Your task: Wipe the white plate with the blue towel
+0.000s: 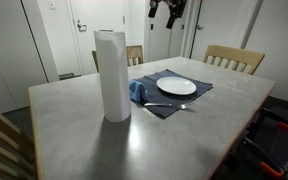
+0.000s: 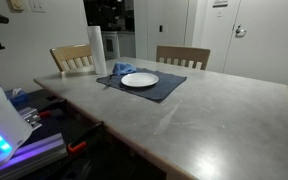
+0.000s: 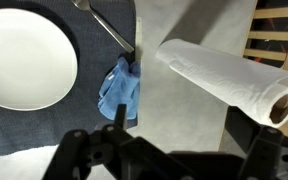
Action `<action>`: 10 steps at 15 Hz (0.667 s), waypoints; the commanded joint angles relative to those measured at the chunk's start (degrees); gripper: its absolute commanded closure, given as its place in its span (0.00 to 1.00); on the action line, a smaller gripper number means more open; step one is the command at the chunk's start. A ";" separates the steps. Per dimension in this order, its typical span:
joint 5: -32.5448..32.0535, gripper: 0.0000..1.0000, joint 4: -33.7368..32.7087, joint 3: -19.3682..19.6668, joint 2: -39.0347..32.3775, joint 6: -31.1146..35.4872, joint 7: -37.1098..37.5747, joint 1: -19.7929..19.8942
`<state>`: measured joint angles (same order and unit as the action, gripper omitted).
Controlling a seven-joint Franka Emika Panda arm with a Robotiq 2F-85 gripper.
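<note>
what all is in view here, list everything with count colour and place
table: one, grey, fills the middle of both exterior views
placemat: one, dark blue, on the table's far side
plate: one, white, on the placemat
towel: one, blue, crumpled at the placemat's edge beside the plate
utensil: one, metal, on the placemat next to the plate
paper towel roll: one, white, upright on the table by the towel
chairs: two at the far side, a third at the near corner, all wooden
end effector: one, dark, above the table, open and empty
</note>
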<state>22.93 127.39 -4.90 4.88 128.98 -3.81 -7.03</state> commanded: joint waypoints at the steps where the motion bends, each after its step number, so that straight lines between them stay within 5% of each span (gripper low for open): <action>1: 1.78 0.00 -0.86 -0.30 -3.57 0.31 -2.60 -0.32; 10: 0.14 0.00 -0.17 -0.81 -4.27 -0.27 -1.69 0.00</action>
<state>23.13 127.33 -5.38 0.60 128.90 -5.57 -7.38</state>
